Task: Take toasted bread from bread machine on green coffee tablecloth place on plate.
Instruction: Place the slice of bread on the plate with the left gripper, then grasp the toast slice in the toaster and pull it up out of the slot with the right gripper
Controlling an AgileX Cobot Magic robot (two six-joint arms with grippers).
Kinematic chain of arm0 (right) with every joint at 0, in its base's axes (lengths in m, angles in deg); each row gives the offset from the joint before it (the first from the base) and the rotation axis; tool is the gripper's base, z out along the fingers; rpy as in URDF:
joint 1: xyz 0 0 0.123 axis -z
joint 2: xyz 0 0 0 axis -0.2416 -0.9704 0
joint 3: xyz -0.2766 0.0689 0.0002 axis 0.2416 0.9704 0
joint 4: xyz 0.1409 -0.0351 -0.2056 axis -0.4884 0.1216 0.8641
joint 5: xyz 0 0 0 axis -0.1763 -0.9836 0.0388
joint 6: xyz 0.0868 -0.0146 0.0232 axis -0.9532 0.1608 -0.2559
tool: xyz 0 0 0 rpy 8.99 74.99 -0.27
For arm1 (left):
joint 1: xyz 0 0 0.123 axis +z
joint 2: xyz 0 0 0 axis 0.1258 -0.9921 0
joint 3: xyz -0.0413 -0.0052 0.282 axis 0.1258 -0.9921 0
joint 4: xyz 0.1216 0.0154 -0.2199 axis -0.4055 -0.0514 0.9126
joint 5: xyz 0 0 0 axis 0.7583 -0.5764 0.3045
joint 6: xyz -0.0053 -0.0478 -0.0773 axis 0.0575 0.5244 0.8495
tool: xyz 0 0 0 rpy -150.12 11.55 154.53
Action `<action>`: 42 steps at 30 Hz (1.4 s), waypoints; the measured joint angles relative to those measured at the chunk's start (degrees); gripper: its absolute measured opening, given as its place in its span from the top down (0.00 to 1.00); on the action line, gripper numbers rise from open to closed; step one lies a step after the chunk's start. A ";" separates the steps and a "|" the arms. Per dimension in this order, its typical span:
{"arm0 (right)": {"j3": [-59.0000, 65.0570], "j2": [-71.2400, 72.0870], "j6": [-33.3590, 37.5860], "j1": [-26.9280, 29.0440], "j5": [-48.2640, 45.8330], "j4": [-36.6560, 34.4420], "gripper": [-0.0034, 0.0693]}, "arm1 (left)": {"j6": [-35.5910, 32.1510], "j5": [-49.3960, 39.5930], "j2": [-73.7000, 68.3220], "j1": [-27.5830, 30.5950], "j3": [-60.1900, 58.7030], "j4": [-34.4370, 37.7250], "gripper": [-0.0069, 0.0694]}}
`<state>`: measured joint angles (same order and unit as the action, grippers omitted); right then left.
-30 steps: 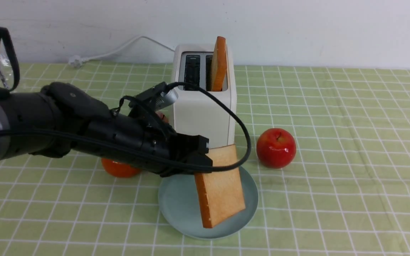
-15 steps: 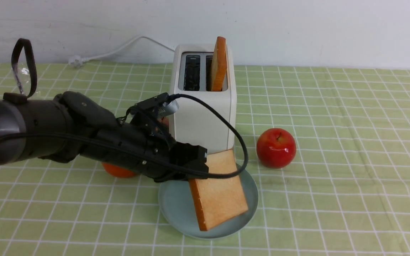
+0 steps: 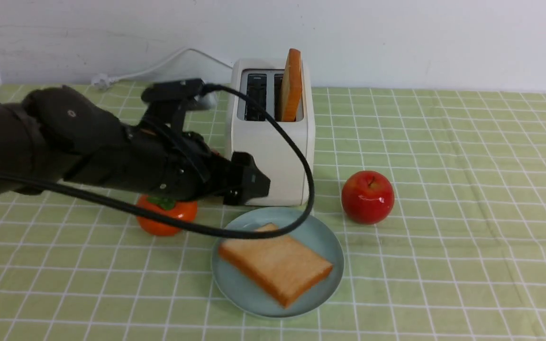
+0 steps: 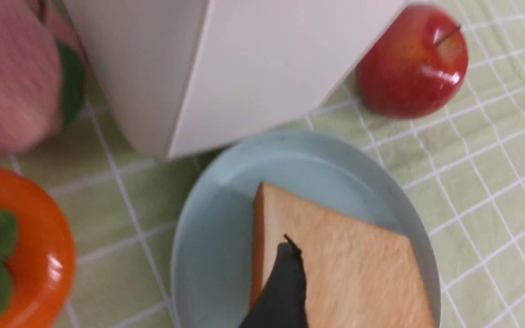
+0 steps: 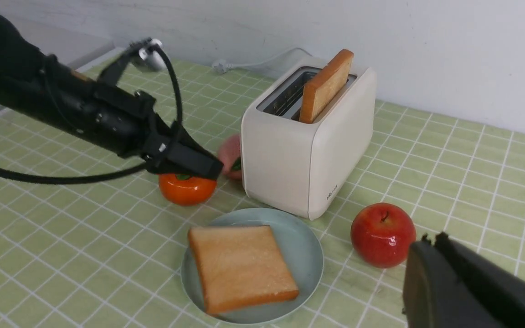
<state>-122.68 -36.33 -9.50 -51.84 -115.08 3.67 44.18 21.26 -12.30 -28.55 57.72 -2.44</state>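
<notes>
While the right gripper (image 5: 433,248) waits with its fingers pressed together and nothing between them, a round, shallow, light-blue plate (image 3: 323,239) holds one square golden slice of toast with an orange-brown crust (image 3: 285,265). One corner points towards six o'clock and another reaches close to the rim around ten; whether the slice lies fully flat, I cannot tell. Towards eleven o'clock, the left gripper (image 4: 417,250) has its fingers spread, gripping nothing; if it sweeps low, a fingertip could catch the crust and push the bread over the rim. Its looping black cable (image 3: 308,189) might also snag on the toaster. A shiny red apple (image 3: 368,196) sits at the plate's two o'clock, easily knocked by a wide swing, and a glossy orange fruit with green leaves (image 3: 185,213) at ten. At twelve o'clock, on the light-green, white-gridded cloth (image 3: 443,265), stands the boxy white two-slot toaster (image 3: 273,156). Its left slot shows no bread; its right slot holds the second slice (image 3: 292,87), upright and jutting out, which a careless approach could tip or crush.
</notes>
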 joint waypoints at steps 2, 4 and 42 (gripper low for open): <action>0.00 0.00 0.00 0.00 0.00 0.00 0.95 | 0.00 0.60 3.45 0.00 0.00 -1.85 0.05; 0.00 0.00 0.00 0.00 -0.04 0.00 0.95 | 0.00 0.30 6.48 0.00 0.00 -3.31 0.07; -28.63 -45.31 1.47 0.00 -5.54 -4.03 0.93 | 11.61 -1.23 69.30 0.00 -25.91 -15.37 0.93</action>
<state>-151.31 -81.64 -8.03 -51.84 -120.62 -0.36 55.78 20.03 57.00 -28.55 31.81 -17.81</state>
